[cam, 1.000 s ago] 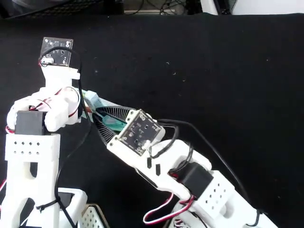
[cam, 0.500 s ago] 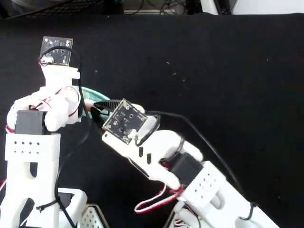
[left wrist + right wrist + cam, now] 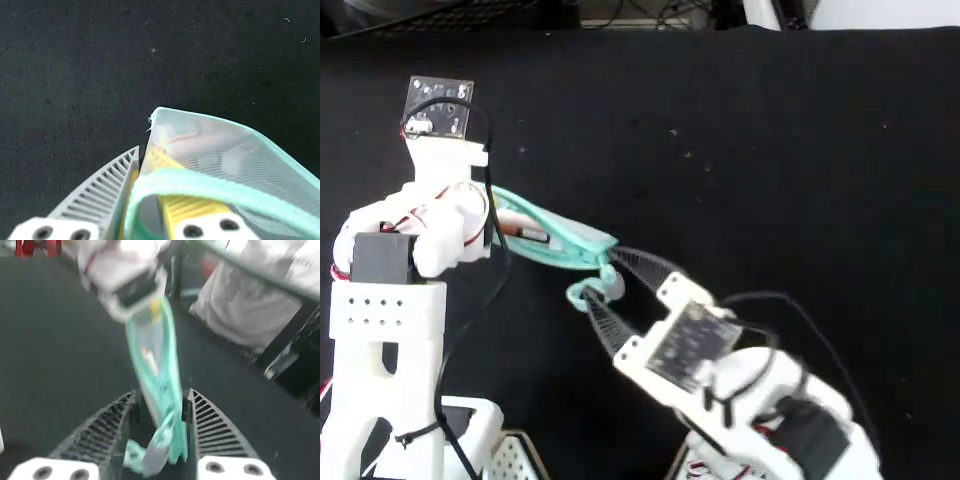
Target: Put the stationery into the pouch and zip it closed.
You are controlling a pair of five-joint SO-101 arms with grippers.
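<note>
pouch (image 3: 555, 238) at left of the bench (image 3: 770, 150), long axis running far-left to near-right. left claw (image 3: 145, 162) clamps its far-left end; right claw (image 3: 605, 278) is open around the near-right end by the zip pull (image 3: 585, 293). pen (image 3: 525, 235) visible inside.

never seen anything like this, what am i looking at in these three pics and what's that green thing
Two small robot arms sit at a black table. One picture looks down from above; the other two come from a camera on each arm's wrist. The green thing is a see-through pouch with stationery inside. The left gripper is shut on one end. The other end, with the zip pull, sits within the right gripper.
</note>
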